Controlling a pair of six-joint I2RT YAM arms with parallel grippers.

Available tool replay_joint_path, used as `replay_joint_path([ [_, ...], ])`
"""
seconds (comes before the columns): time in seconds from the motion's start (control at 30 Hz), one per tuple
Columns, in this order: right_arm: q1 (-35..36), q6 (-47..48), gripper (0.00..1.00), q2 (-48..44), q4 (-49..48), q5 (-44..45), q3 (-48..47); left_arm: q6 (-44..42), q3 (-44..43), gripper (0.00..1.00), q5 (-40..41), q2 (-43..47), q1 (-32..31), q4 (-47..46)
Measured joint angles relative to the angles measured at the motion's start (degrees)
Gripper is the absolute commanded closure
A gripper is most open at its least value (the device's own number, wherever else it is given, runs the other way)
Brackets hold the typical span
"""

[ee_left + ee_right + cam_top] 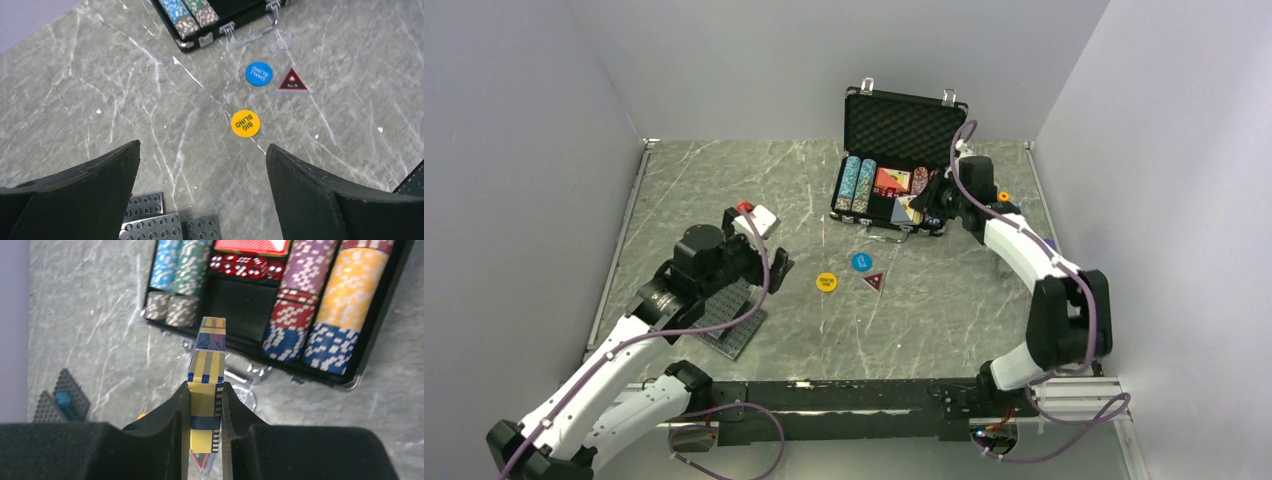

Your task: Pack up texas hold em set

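**Right gripper** (205, 390) — jaws clamped on the lower end of a card deck (206, 365), a blue-and-yellow box held edge-on and pointing toward the open briefcase (385, 315). The deck hung about over the case's near edge, just short of the empty compartment (240, 302) that lay between the chip rows (320, 300), in front of the red dice (245, 265). To seat it well, the deck would probably need laying flat and lining up with that compartment's long side, then releasing low so it could not bounce onto the dice.

**Left gripper** (202, 150) — jaws spread wide and empty, above the table beside the grey studded plates (170, 225). The yellow button (245, 123), blue button (258, 73) and triangle button (292, 81) lay on the table near the case front, not yet packed.
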State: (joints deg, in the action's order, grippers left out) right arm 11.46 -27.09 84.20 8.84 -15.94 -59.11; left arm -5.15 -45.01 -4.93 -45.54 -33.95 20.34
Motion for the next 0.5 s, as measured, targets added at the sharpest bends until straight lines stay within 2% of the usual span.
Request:
replay_joint_path([
  [0.17,-1.9,0.3,1.0,8.1,-1.4,-0.3,-4.0,2.0,0.0,0.01,-2.4,3.8,3.8,-1.0],
  [0.5,-2.0,-0.9,1.0,21.0,-1.6,-3.9,-17.4,3.6,0.0,0.0,-3.3,2.8,4.4,-0.9],
])
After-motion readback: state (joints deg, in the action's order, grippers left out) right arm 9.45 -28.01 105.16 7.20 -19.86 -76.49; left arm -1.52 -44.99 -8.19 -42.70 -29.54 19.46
